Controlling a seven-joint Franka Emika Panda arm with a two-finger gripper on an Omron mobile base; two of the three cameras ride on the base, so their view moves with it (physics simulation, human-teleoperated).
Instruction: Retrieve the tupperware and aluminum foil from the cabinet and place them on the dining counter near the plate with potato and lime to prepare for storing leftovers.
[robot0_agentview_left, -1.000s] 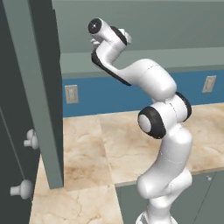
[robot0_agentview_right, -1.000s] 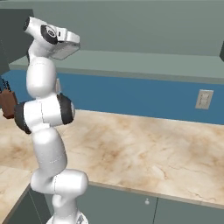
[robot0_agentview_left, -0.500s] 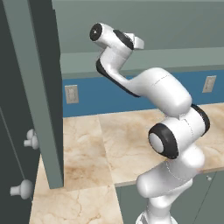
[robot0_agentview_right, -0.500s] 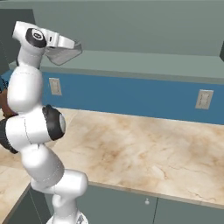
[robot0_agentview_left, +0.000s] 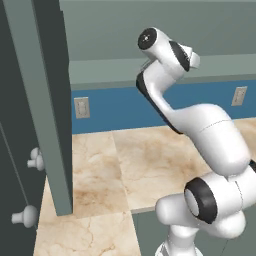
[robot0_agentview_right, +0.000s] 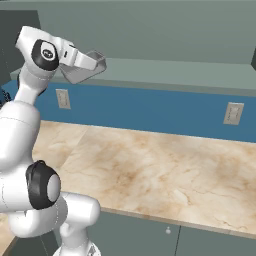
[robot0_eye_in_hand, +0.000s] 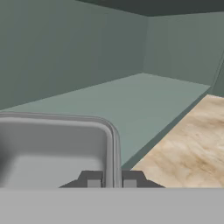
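We find the gripper (robot0_eye_in_hand: 112, 180) clamped on the tupperware (robot0_agentview_right: 82, 67) rim beside the cabinet (robot0_eye_in_hand: 144, 98) shelf; carrying to the dining counter follows

A blue wall (robot0_agentview_right: 150, 112) runs behind a beige veined marble surface (robot0_agentview_right: 150, 170), with pale outlets (robot0_agentview_right: 232, 113) set in it. Grey-green base fronts (robot0_agentview_right: 150, 237) sit below the marble edge, one with a small knob (robot0_agentview_right: 168, 230). At the left, a tall dark grey-green door (robot0_agentview_left: 47, 100) stands open edge-on, beside a dark panel with two pale round knobs (robot0_agentview_left: 35, 159). Light is even and soft.
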